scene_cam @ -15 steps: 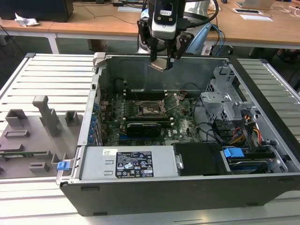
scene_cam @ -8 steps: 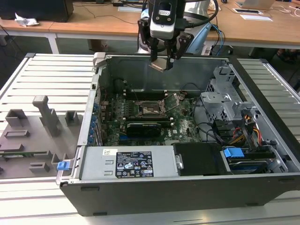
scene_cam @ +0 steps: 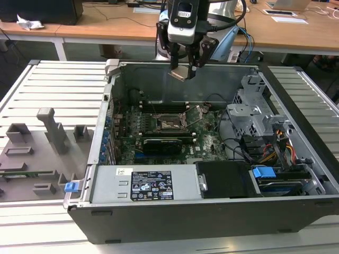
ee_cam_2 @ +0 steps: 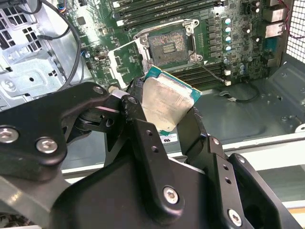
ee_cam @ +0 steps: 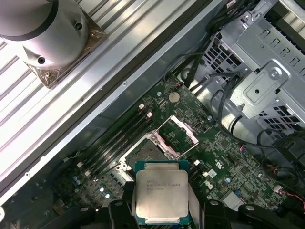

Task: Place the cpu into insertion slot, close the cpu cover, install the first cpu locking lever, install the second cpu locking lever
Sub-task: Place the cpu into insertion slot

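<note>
Dull silver is seen on the cpu [ee_cam: 161, 193], edged in teal-green. The gripper [ee_cam_2: 164, 117] is shown matt black. The motherboard [ee_cam: 228, 157] is coloured green, the insertion slot [ee_cam_2: 167, 46] blackish, the cpu cover [ee_cam: 189, 133] silvery.

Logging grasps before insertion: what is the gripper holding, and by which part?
The cpu, pinched at two opposite side edges by the gripper, its metal top left uncovered.

**Exterior view:** standing well back and high, looking down over the near wall of the open computer case [scene_cam: 175, 211], taking in the whole motherboard [scene_cam: 206, 140].
**Both wrist views:** riding close at the gripper [scene_cam: 183, 71], looking steeply down past the held chip [ee_cam_2: 164, 102] [ee_cam: 161, 193].
**Shared by all three:** the socket [scene_cam: 169, 123] [ee_cam_2: 167, 45] [ee_cam: 143, 151].
</note>
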`<state>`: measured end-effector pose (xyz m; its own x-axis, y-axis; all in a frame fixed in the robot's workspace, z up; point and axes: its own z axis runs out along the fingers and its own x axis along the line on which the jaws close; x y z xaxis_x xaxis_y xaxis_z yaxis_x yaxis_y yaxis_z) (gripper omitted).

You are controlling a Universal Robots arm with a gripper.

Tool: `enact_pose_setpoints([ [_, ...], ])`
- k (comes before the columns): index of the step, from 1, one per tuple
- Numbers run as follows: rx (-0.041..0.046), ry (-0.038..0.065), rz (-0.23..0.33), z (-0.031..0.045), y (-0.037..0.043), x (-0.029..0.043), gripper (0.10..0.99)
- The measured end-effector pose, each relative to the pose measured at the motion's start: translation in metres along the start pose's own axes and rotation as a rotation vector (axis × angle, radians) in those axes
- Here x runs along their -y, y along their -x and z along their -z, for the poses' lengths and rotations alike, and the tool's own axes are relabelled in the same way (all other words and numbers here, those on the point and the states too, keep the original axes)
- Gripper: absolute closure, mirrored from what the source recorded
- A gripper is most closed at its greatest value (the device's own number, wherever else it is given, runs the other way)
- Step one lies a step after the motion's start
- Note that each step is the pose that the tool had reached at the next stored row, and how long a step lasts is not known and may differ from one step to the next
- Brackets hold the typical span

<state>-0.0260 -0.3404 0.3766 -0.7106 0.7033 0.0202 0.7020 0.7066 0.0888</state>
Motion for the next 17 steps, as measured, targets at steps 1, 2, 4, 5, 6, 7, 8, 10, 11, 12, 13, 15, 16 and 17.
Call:
enact_pose_setpoints([
  [1, 0.0007, 0.0, -0.008, 0.0, 0.0, 0.0, 0.557],
  [2, 0.0011, 0.0, -0.012, 0.0, 0.0, 0.0, 0.557],
  [4, 0.0022, 0.001, -0.024, -0.0001, 0.0, 0.0, 0.557],
  [5, 0.0028, 0.001, -0.031, -0.0001, 0.0, 0.0, 0.557],
  [6, 0.0031, 0.001, -0.035, -0.0001, 0.0, 0.0, 0.557],
  [7, 0.0035, 0.001, -0.039, -0.0001, 0.0, 0.0, 0.557],
  [8, 0.0038, 0.001, -0.043, -0.0001, 0.0, 0.0, 0.557],
  [10, 0.0044, 0.001, -0.049, -0.0001, 0.0, 0.0, 0.557],
  [11, 0.0048, 0.001, -0.053, -0.0001, 0.0, 0.0, 0.557],
  [12, 0.0053, 0.001, -0.059, -0.0001, 0.0, 0.0, 0.557],
  [13, 0.0056, 0.001, -0.063, -0.0001, 0.0, 0.0, 0.557],
  [15, 0.0062, 0.001, -0.07, -0.0002, 0.0, 0.0, 0.557],
  [16, 0.0065, 0.001, -0.073, -0.0002, 0.0, 0.0, 0.557],
  [17, 0.0068, 0.002, -0.076, -0.0002, 0.0, 0.0, 0.557],
])
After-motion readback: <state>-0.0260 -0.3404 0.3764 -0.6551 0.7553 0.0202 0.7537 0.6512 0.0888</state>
